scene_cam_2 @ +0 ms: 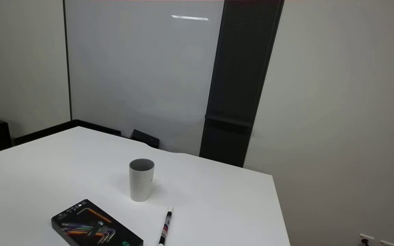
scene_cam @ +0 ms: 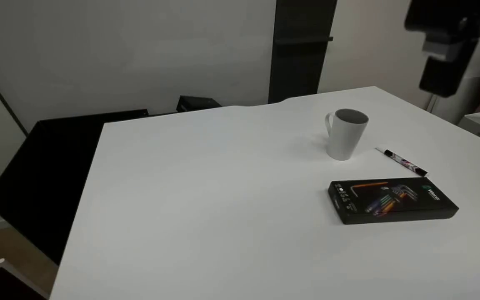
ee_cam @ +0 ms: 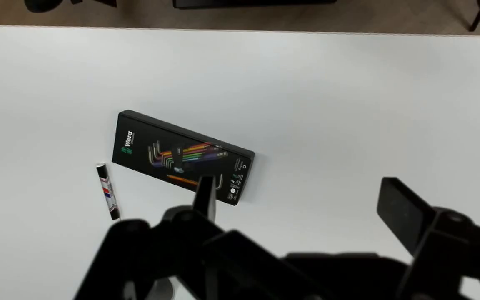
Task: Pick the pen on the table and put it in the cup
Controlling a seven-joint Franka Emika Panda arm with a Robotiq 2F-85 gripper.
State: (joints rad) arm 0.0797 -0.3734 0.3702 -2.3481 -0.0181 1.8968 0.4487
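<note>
On the table (scene_cam: 206,196) lies the pen (scene_cam: 405,163), black near both ends, red and blue in its print, with a thin light tip that points away from the box (scene_cam: 394,202); its other end sits just beside a corner of that box, a slim gap between them in the wrist view. Near the tip end stands the cup (scene_cam: 345,139), upright, pale outside and darker grey within, its handle showing in an exterior view. Flat and black, the box carries coloured print on top. Over the table, in the wrist view, the gripper (ee_cam: 300,204) is released, its two fingers (ee_cam: 400,214) well apart with mostly white surface seen between them. That surface is plain and white, its back edge slightly wavy in both exterior views. Beyond this edge a small black block (scene_cam_2: 145,138) shows, and behind it a pale wall (scene_cam_2: 337,119) with one tall dark panel (scene_cam_2: 241,78). Two sockets (scene_cam_2: 367,236), one with a black plug (scene_cam_2: 364,242), sit low on the wall in an exterior view. Past the table's edge in the wrist view runs brown floor (ee_cam: 369,19). Counted on the white: one pen, one cup, one box.
</note>
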